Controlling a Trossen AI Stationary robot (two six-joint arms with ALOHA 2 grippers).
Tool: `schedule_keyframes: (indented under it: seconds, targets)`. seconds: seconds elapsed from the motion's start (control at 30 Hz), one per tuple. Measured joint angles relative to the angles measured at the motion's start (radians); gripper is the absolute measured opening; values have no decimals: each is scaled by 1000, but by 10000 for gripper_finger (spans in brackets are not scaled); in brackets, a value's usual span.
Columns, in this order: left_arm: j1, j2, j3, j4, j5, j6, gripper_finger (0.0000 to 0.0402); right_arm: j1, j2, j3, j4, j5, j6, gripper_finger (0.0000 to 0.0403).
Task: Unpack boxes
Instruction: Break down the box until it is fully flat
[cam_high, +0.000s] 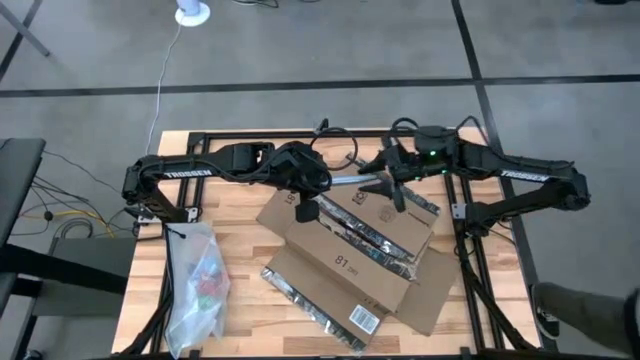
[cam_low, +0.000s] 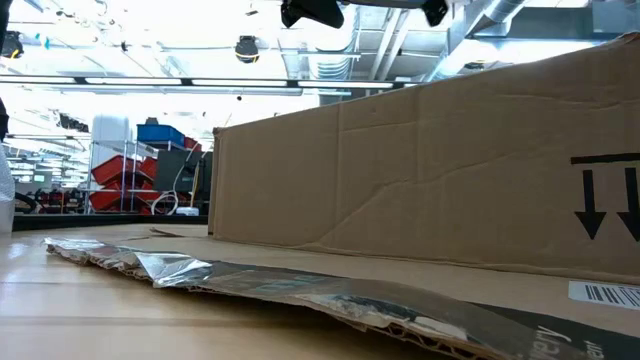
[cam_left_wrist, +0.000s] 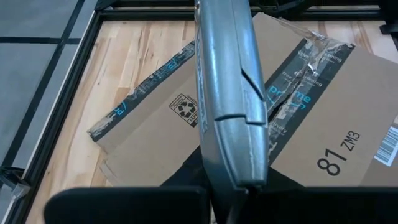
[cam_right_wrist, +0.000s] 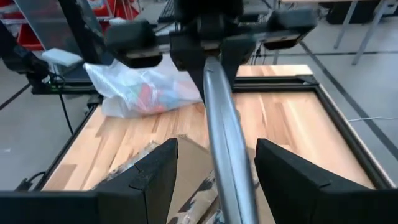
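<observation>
The brown cardboard box (cam_high: 350, 250) lies on the wooden table with its flaps spread and torn dark tape along them; "81" and a barcode label show on top. The low view shows its side wall (cam_low: 420, 170). Above its far part a grey metal utility knife (cam_high: 352, 182) hangs level between my two arms. My left gripper (cam_left_wrist: 233, 199) is shut on the knife's left end. My right gripper (cam_right_wrist: 216, 146) is open, one finger on either side of the knife (cam_right_wrist: 227, 162), with a gap to it on both sides. My left gripper pinches the knife's end (cam_left_wrist: 233, 177) between its two fingers, coming level from the table's left, fingers along the knife. The knife sticks out level toward the table's right, lifted clear above the box.
A clear plastic bag (cam_high: 200, 285) with colourful contents lies at the table's left near side. Black frame rails (cam_high: 470, 215) run along the table's edges. Bare wood shows at the far right (cam_right_wrist: 292, 118) and between bag and box.
</observation>
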Motion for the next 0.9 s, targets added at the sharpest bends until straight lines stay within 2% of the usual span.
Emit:
schedule_keyframes:
  seconds: [0.13,0.2,0.27,0.37,0.4,0.7,0.9]
  targets:
    - [0,0,0,5,1,0,7,15,45,0,46,0,-3,192]
    - [0,0,0,4,2,0,7,16,53,0,62,0,-3,175]
    - [-1,0,0,7,3,0,8,15,53,0,77,1,-3,140]
    - [-1,0,0,4,4,0,8,12,50,0,86,-2,-6,65]
    - [-2,0,0,2,5,0,7,10,49,0,81,-3,-7,57]
    - [-12,-3,0,15,10,-7,8,2,39,1,33,-21,-30,57]
    - [-1,-25,0,-36,139,-107,41,-13,30,1,-38,-38,-116,57]
